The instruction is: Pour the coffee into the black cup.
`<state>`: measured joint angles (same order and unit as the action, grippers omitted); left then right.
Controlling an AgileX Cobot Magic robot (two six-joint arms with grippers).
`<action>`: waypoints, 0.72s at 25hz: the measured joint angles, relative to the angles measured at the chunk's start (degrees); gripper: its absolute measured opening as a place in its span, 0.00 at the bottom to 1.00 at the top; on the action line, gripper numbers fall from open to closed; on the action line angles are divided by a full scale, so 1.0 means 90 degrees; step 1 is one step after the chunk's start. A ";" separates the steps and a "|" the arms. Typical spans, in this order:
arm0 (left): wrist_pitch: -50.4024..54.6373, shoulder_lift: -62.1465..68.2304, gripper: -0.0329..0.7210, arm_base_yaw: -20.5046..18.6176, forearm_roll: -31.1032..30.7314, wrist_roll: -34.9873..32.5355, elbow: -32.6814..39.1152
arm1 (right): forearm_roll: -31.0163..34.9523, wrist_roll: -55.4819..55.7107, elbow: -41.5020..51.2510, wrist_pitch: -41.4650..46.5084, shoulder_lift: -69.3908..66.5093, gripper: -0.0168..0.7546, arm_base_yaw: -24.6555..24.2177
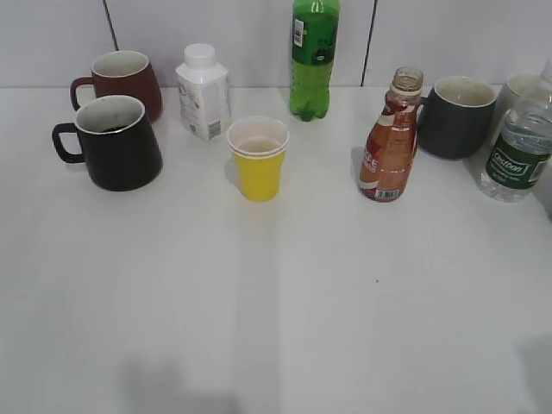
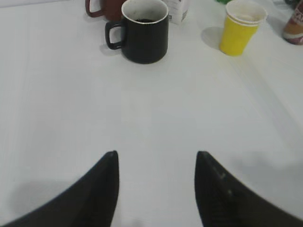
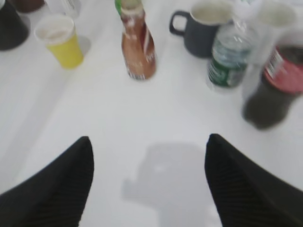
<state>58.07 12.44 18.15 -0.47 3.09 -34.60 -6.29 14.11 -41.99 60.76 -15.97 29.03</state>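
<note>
exterior view – bare table point(image 1: 276, 328) before black cup point(image 1: 116, 142), coffee point(image 1: 390, 147) – both end effectors agape, empty

Setting: staged lab tabletop. Evidence: bare white table point(image 1: 276, 328), plain panelled wall point(image 1: 457, 39), assorted drinks and mugs lined up.

White table point(image 1: 276, 328) meets a pale panelled wall point(image 1: 233, 34).

Black cup point(image 1: 116, 143) glossy; coffee bottle point(image 1: 390, 142) clear plastic, probably; table point(image 1: 285, 302) smooth white.
</note>
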 joint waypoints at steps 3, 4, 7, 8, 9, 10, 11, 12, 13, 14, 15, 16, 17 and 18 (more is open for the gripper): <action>0.0495 -0.0751 0.57 0.0000 0.0000 -0.0013 0.0047 | 0.0000 -0.0048 0.0072 0.0624 0.0809 0.76 0.0007; 0.0652 -0.0921 0.57 0.0000 0.0000 -0.0020 0.0047 | 0.0000 -0.0114 0.0127 0.0792 0.1078 0.76 0.0007; 0.0916 -0.1383 0.57 0.0000 0.0087 -0.0079 0.0054 | -0.0013 -0.0249 0.0359 0.0947 0.1724 0.76 0.0007; 0.0951 -0.1414 0.57 0.0006 0.0177 -0.0162 0.0054 | -0.0020 -0.0274 0.0446 0.0980 0.1806 0.76 0.0007; 0.0951 -0.1423 0.57 0.0006 0.0316 -0.0309 0.0082 | -0.0020 -0.0329 0.0516 0.0980 0.1829 0.76 0.0007; 0.0945 -0.1431 0.57 0.0006 0.0452 -0.0453 0.0152 | -0.0020 -0.0407 0.0610 0.0981 0.1831 0.76 0.0007; 0.0934 -0.1431 0.57 0.0006 0.0530 -0.0550 0.0216 | -0.0002 -0.0494 0.0712 0.0981 0.1831 0.76 0.0007; 0.0909 -0.1431 0.57 0.0006 0.0599 -0.0585 0.0256 | 0.0014 -0.0537 0.0820 0.0976 0.1831 0.76 -0.0001; 0.0865 -0.1431 0.57 0.0006 0.0629 -0.0626 0.0281 | 0.0022 -0.0564 0.0914 0.0929 0.1831 0.76 -0.0001; 0.0807 -0.1431 0.57 0.0006 0.0650 -0.0643 0.0304 | 0.0042 -0.0576 0.1029 0.0877 0.1831 0.76 -0.0001; 0.0723 -0.1431 0.57 0.0006 0.0657 -0.0656 0.0319 | 0.0070 -0.0592 0.1144 0.0795 0.1831 0.76 -0.0001; 0.0600 -0.1431 0.56 0.0006 0.0665 -0.0672 0.0366 | 0.0085 -0.0603 0.1214 0.0685 0.1831 0.76 -0.0001; 0.0496 -0.1431 0.56 0.0006 0.0670 -0.0677 0.0434 | 0.0090 -0.0603 0.1269 0.0558 0.1831 0.76 -0.0001; 0.0433 -0.1431 0.56 0.0006 0.0670 -0.0677 0.0479 | 0.0095 -0.0603 0.1337 0.0356 0.1831 0.76 -0.0001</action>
<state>61.97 -0.44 18.21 5.56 -3.00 -30.29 -5.43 8.67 -29.96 63.96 0.51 29.02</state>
